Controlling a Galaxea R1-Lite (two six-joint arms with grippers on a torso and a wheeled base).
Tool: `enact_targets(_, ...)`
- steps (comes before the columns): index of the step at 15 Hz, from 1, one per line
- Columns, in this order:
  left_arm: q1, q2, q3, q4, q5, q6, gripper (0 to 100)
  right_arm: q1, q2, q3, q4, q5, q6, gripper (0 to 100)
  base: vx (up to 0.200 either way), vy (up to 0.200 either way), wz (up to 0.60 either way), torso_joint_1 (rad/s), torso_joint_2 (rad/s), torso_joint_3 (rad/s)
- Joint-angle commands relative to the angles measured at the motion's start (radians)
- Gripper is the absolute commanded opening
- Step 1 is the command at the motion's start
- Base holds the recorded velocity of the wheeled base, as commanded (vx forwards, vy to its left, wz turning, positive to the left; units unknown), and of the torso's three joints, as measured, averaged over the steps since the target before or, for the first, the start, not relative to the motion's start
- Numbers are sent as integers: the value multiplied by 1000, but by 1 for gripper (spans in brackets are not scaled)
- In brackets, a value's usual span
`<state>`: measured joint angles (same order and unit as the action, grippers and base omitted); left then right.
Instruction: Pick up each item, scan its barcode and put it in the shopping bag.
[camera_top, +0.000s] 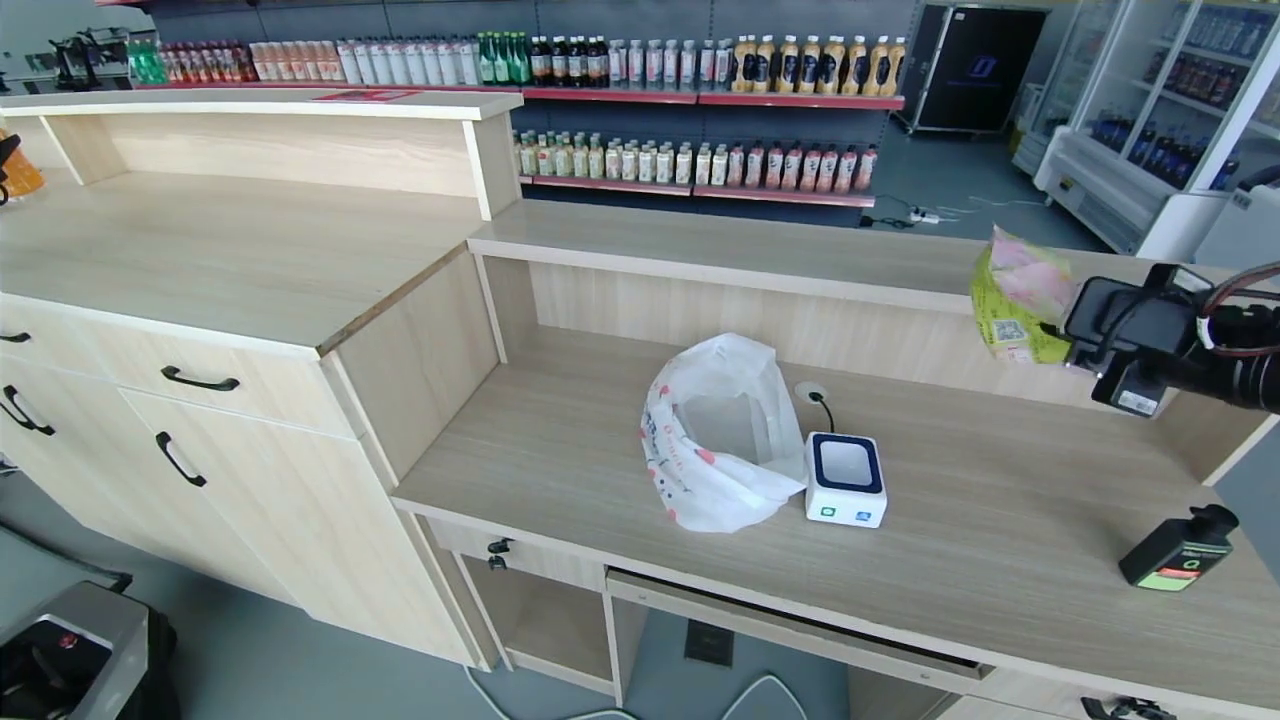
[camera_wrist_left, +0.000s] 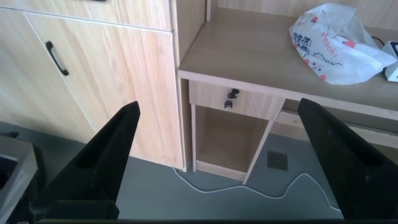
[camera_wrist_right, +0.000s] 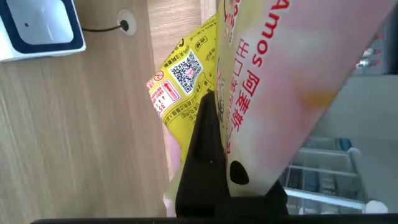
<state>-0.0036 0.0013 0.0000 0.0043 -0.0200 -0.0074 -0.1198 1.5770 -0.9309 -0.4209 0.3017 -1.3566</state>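
**A:** Right gripper (camera_top: 1062, 338) is clamped on the snack packet (camera_top: 1015, 295), glossy, crinkled, yellow and pink, up in the air well right of the scanner (camera_top: 846, 478)!

**B:** And beside the scanner?

**A:** The shopping bag (camera_top: 715, 435), thin white plastic with its mouth gaping, touches its left side. A black bottle (camera_top: 1178, 548) lies farther right on the pale wood counter (camera_top: 1000, 520). Left gripper (camera_wrist_left: 217, 155) is spread wide, holding nothing.
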Motion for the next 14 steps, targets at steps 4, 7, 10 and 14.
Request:
enact_targets(4,1,0,0,0,0,0,100,-184,101,4,2,335,-414,0,0,0,0,0,0,0)
enact_targets(7,1,0,0,0,0,0,100,-244,164,-6,4,448,-616,0,0,0,0,0,0,0)
enact_targets(10,1,0,0,0,0,0,100,-293,202,0,5,519,-745,0,0,0,0,0,0,0)
enact_targets(14,1,0,0,0,0,0,100,-299,238,-34,100,591,-874,0,0,0,0,0,0,0)
